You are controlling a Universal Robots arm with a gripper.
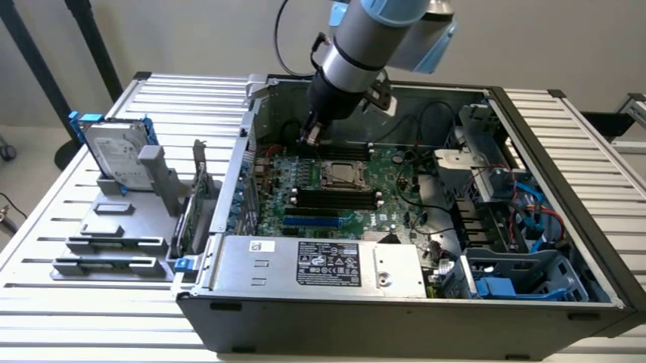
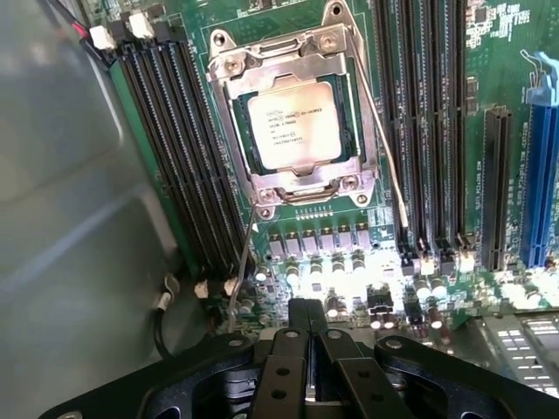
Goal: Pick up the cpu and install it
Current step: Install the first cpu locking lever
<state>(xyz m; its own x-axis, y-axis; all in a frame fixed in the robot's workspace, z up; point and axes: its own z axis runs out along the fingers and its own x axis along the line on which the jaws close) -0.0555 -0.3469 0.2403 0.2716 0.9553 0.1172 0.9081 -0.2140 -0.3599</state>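
Note:
The cpu (image 1: 341, 172) (image 2: 295, 129), a square chip with a shiny silver top, lies flat in its socket on the green motherboard (image 1: 389, 178), framed by the metal socket bracket (image 2: 349, 188). Two thin wire levers (image 2: 384, 148) run along the socket's sides. My gripper (image 1: 311, 137) (image 2: 312, 325) hangs inside the open computer case, just above the board and a short way from the socket, towards the exterior view's left and rear. Its black fingers (image 2: 295, 349) are pressed together with nothing between them.
Black memory slots (image 2: 170, 148) flank the socket, and a blue slot (image 2: 541, 175) lies further off. The case walls (image 1: 242, 151) and the power supply (image 1: 318, 261) box in the board. Outside, a hard drive in a blue frame (image 1: 116, 155) stands on a grey fixture (image 1: 111, 234).

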